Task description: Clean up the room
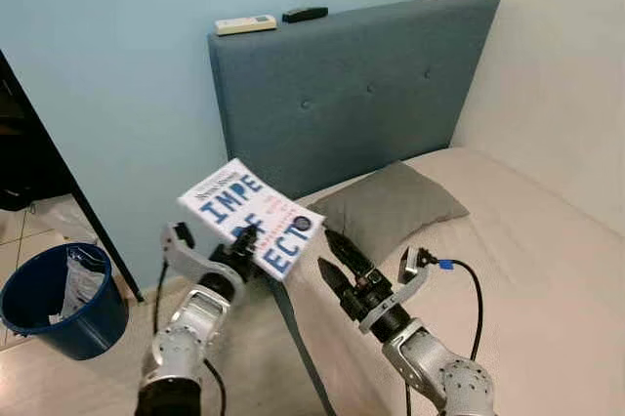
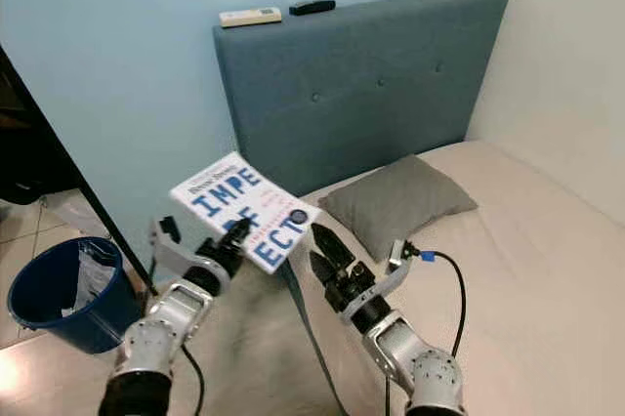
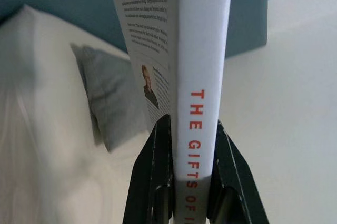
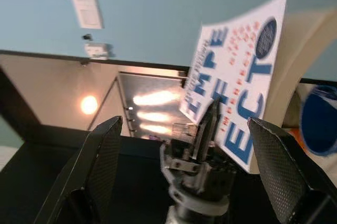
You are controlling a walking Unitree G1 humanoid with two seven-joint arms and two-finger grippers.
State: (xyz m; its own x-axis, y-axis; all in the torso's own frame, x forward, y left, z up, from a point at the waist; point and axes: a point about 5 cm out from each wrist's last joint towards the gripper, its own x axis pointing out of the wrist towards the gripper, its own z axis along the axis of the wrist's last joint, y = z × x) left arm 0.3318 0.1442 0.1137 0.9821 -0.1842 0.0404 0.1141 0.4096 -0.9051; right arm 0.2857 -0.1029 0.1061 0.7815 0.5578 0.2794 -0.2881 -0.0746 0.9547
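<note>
Gripping the white paperback book (image 1: 252, 217) by its spine, left gripper (image 1: 244, 243) should carry it level; right gripper (image 1: 334, 260) waits open nearby.

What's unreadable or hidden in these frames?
- Book title: in the left eye view the left pincer covers the middle letters; in the left wrist view the spine text runs off the bottom edge.
- Back-cover text: left wrist view, too small and blurred.
- Blue bin: head views, near the left edge; its contents unclear.
- Two remotes on the headboard: buttons too small.
</note>
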